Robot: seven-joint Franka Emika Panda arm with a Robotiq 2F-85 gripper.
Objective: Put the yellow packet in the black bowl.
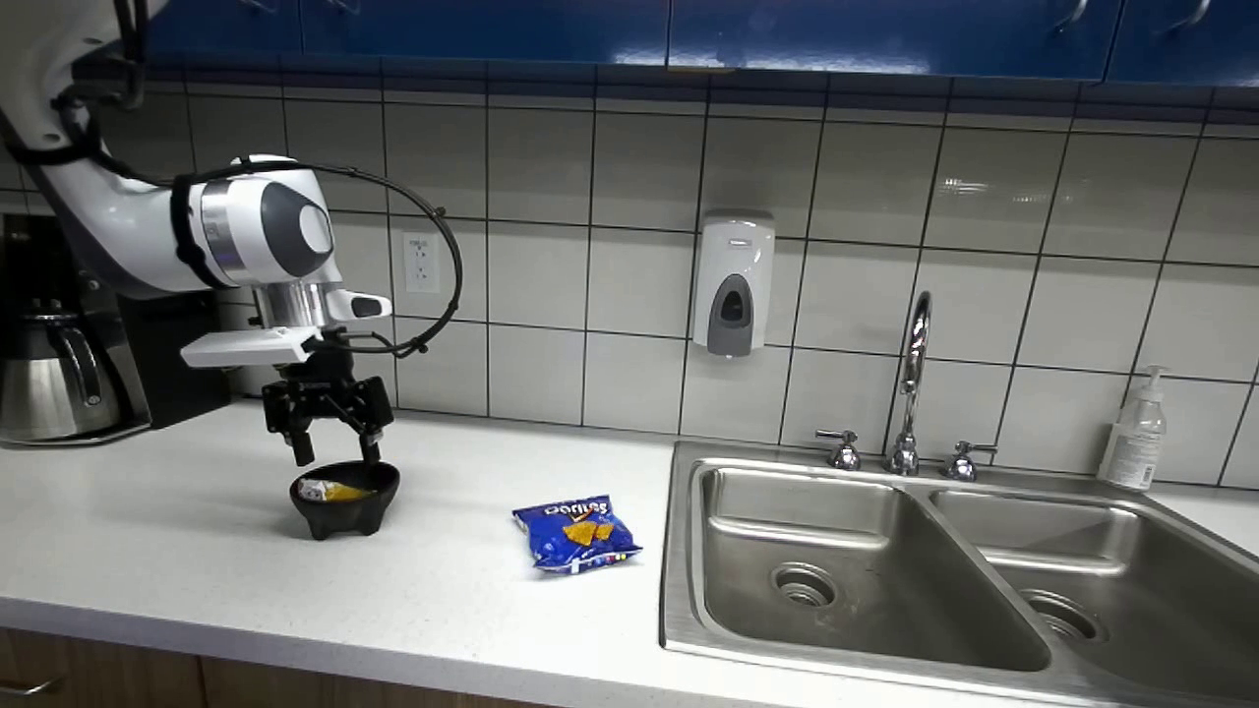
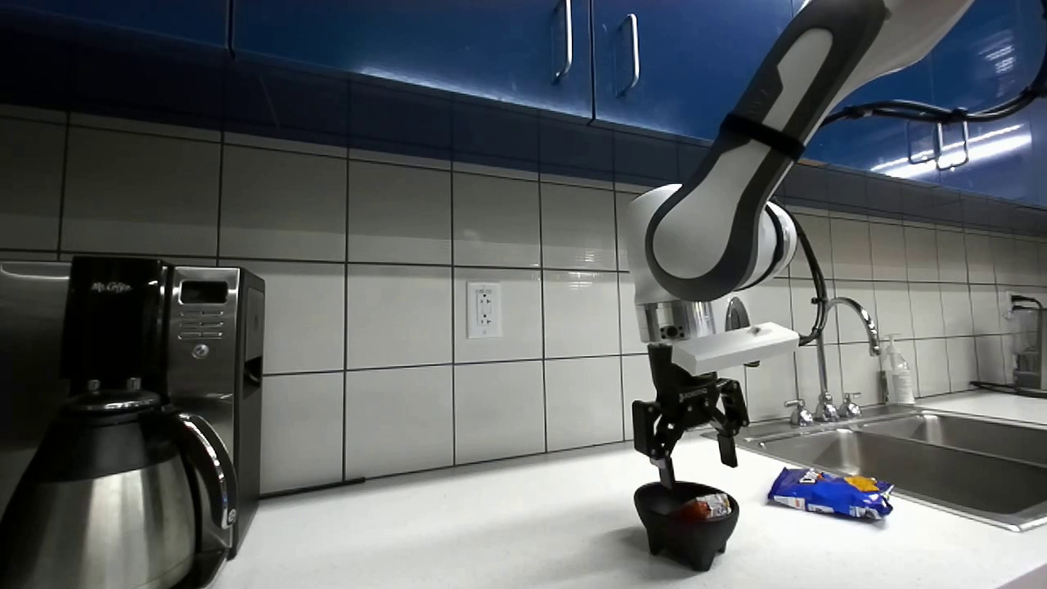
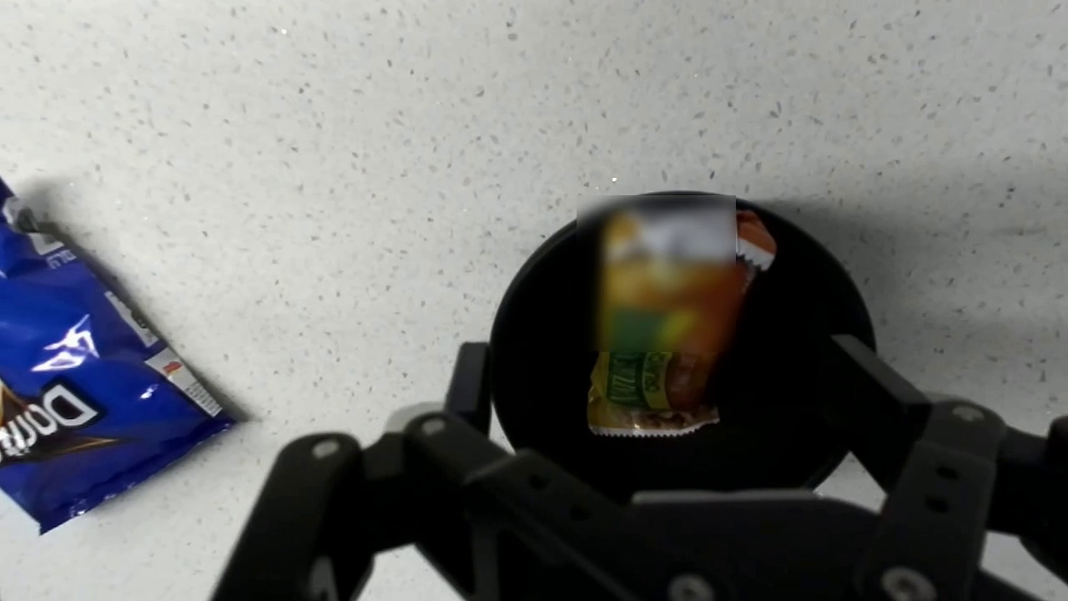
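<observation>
Yellow packet (image 3: 659,330): one seen, small, with a serrated, crimped end and green, orange and white printing; it lies inside the black bowl (image 2: 679,536), partly blurred in the wrist view.
Black bowl: one, round-mouthed, dark throughout, tapering to stubby feet; it stands upright on the surface (image 1: 452,570).
End effector (image 1: 337,454): one, black, angular linkages, its two fingers held wide apart above the bowl; in an exterior view one fingertip overlaps the rim, and whether it touches I cannot tell.
Blue packet (image 1: 580,538): one, glossy, creased, larger than the yellow one, printed with white letters and orange triangular chips; it lies well apart from the bowl, near the sink (image 1: 682,590).
Surface: pale, flecked with grey specks in the wrist view.
Sink: one, bare grey metal, two basins with rounded corners, one round drain in each.
Tap (image 1: 914,366): one, shiny chrome, arched spout, two handles (image 1: 843,452).
Wall dispenser (image 1: 733,261): one, white shell with a grey oval front, on the tile wall (image 1: 536,265).
Pump bottle (image 1: 1136,438): one, see-through, with a pale label.
Carafe (image 2: 123,523): one, brushed metal with a black top, at the coffee maker (image 2: 204,335).
</observation>
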